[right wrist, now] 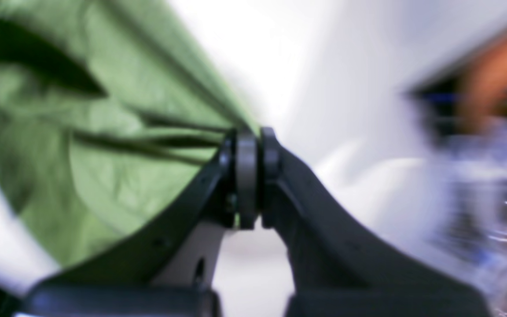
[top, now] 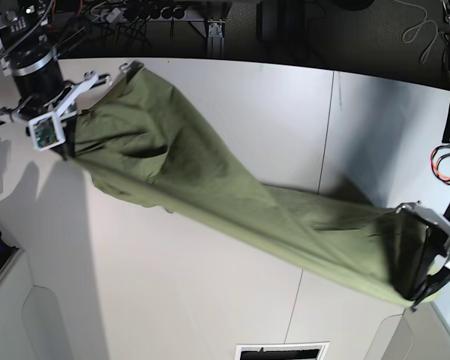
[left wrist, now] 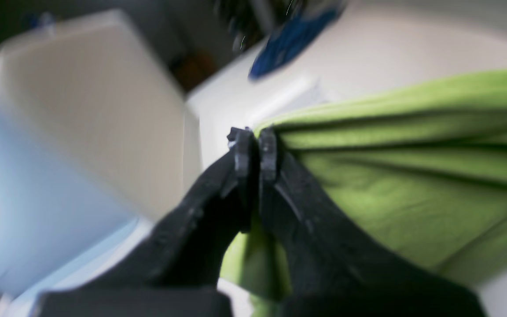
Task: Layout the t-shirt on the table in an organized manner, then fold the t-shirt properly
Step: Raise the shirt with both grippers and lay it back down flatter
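Observation:
The olive-green t-shirt (top: 210,187) hangs stretched in a long twisted band above the white table (top: 172,300), from the far left to the near right. My right gripper (top: 127,69) is shut on one end at the far left; in the right wrist view the gripper (right wrist: 255,154) pinches the cloth (right wrist: 104,132), which fans out to the left. My left gripper (top: 399,211) is shut on the other end at the near right; in the left wrist view the gripper (left wrist: 255,152) pinches the shirt's edge (left wrist: 390,176), which spreads to the right.
Cables (top: 135,11) lie beyond the table's far edge, and red wires (top: 442,161) hang at the right. A dark slot (top: 281,351) sits at the near edge. A blurred white block (left wrist: 82,110) and a blue object (left wrist: 288,39) show in the left wrist view.

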Robot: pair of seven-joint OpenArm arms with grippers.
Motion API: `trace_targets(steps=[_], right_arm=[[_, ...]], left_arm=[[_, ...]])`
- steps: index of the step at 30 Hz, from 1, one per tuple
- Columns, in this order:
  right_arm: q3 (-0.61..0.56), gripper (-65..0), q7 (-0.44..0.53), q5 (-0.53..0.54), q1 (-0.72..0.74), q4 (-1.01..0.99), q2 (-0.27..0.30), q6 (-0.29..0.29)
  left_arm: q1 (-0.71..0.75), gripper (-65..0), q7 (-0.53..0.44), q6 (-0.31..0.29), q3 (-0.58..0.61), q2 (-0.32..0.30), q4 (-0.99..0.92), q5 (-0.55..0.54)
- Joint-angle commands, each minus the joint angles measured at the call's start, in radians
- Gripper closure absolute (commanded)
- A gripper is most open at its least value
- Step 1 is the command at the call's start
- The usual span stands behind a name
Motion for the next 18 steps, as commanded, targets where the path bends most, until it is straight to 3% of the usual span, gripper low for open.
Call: trace_targets(steps=[1, 5, 8, 11, 15, 16, 18], right_arm=[[0.041, 0.0, 0.012, -0.011, 0.021, 0.020, 0.001, -0.018], [0.139, 0.0, 0.021, -0.012, 0.159, -0.087, -0.007, -0.021], [0.179, 0.0, 0.039, -0.012, 0.277, -0.233, -0.001, -0.027], [0.194, 0.0, 0.047, -0.012, 0.376, -0.353, 0.001, -0.033], [0.192, 0.0, 0.053, 0.008, 0.466, -0.469, 0.000, -0.032], [0.192, -2.4, 0.053, 0.024, 0.488, -0.502, -0.002, -0.033], [0.192, -19.6, 0.053, 0.057, 0.528, -0.576, -0.002, -0.031]], left_arm=[[-0.050, 0.0, -0.013, 0.012, 0.055, -0.009, -0.014, -0.003], [-0.278, 0.0, -0.018, 0.023, 0.350, 0.083, -0.203, 0.069], [-0.457, 0.0, -0.074, 0.093, 0.524, 0.197, -0.448, 0.148], [-0.608, 0.0, -0.113, 0.111, 0.621, 0.289, -0.711, 0.218], [-0.727, 0.0, -0.126, 0.103, 0.652, 0.358, -0.981, 0.259], [-0.745, -1.2, -0.148, 0.091, 0.652, 0.363, -1.029, 0.264], [-0.766, -13.4, -0.207, 0.049, 0.651, 0.362, -1.098, 0.260]])
